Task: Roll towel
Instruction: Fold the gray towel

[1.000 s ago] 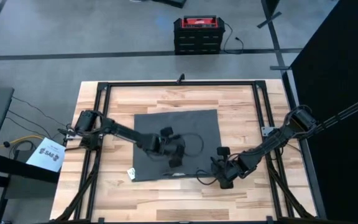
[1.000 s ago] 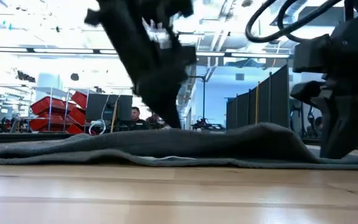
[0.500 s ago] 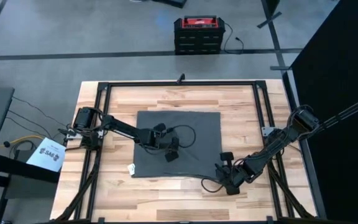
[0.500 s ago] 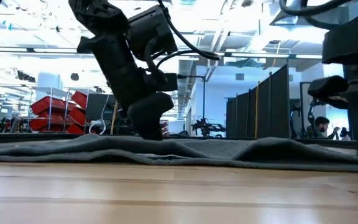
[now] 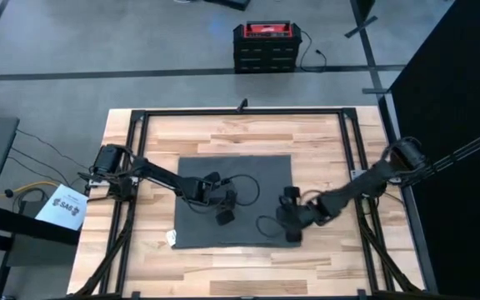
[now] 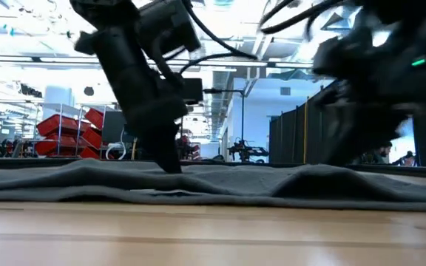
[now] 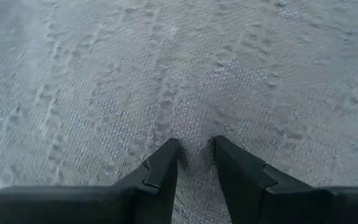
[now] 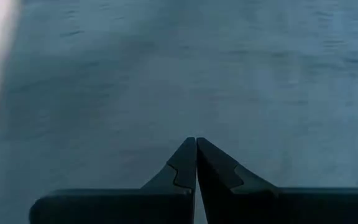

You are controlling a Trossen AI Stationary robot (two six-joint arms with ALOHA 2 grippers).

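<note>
The dark grey towel (image 5: 252,171) lies spread flat in the middle of the table, with its small white tag (image 5: 172,238) at the near left corner. My left gripper (image 5: 223,217) points down onto the towel's middle, its tips (image 7: 196,146) nearly together on the cloth (image 7: 166,62). My right gripper (image 5: 288,227) is shut (image 8: 196,142) and stands over the towel's right edge. In the low view the towel (image 6: 235,181) shows as a low, wavy band, the left gripper (image 6: 172,164) meets it, and the right gripper (image 6: 353,140) is blurred. My left gripper comes from above, pointing down, onto the middle of the towel. A small pucker of cloth (image 7: 194,163) sits between its two fingertips, which stay a narrow gap apart. The rest of the towel lies on the table. My right gripper: I cannot tell whether it touches the towel.
A black metal frame (image 5: 240,111) runs around the table top. A red and black box (image 5: 263,42) stands on the floor beyond the far edge. Bare wood (image 5: 240,267) lies along the near edge and on both sides of the towel.
My left gripper has gone toward the table's left and near edges, drawing the towel with it. The towel, skewed and humped at its right side before, now lies squarer and flatter. My right gripper has moved from the bare wood toward the left, onto the towel's right edge.
</note>
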